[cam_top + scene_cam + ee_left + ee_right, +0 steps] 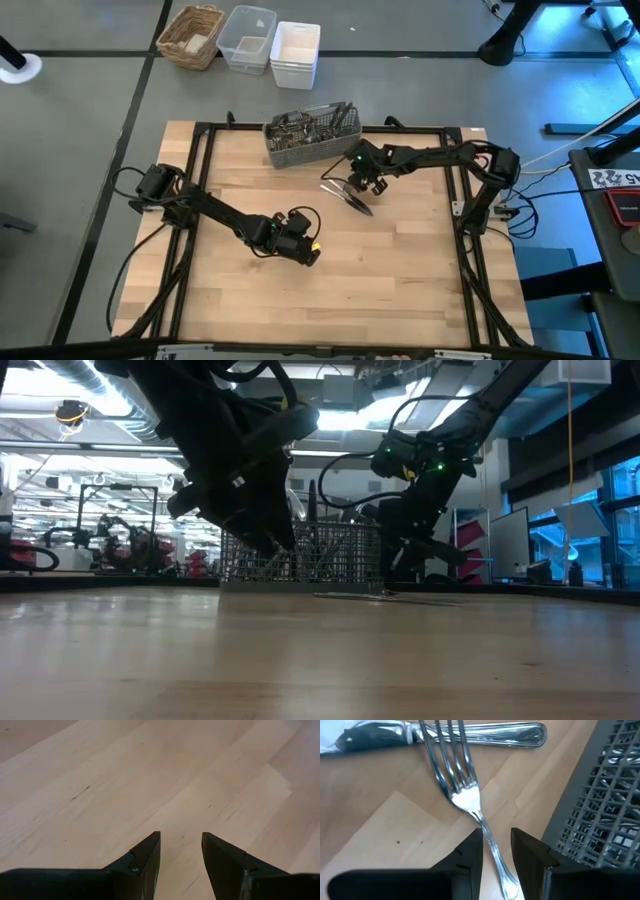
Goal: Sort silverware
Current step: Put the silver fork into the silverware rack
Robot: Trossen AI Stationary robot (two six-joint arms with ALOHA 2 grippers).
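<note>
A fork (465, 795) lies on the wood with its tines over a table knife (470, 732). Both show as a small shiny pile (350, 195) in front of the grey mesh caddy (312, 135), which holds more silverware. My right gripper (497, 837) is open and slants down at the pile, one finger on each side of the fork's handle (492, 845). My left gripper (312, 252) is open above bare wood at the table's middle, with nothing between its fingers (145, 857). My right gripper has the fork's handle (495, 852) between its open fingers, which come slanting down from above and lie along the handle. A gap shows on both sides near the fingertips. Farther back, I cannot tell whether a finger touches it.
The caddy's wall (600, 810) stands close beside my right gripper. A black frame (200, 160) runs round the tabletop. Beyond the far edge stand a wicker basket (192, 35), a clear bin (247, 38) and a white bin (295, 52). Bare wood lies toward the near edge.
</note>
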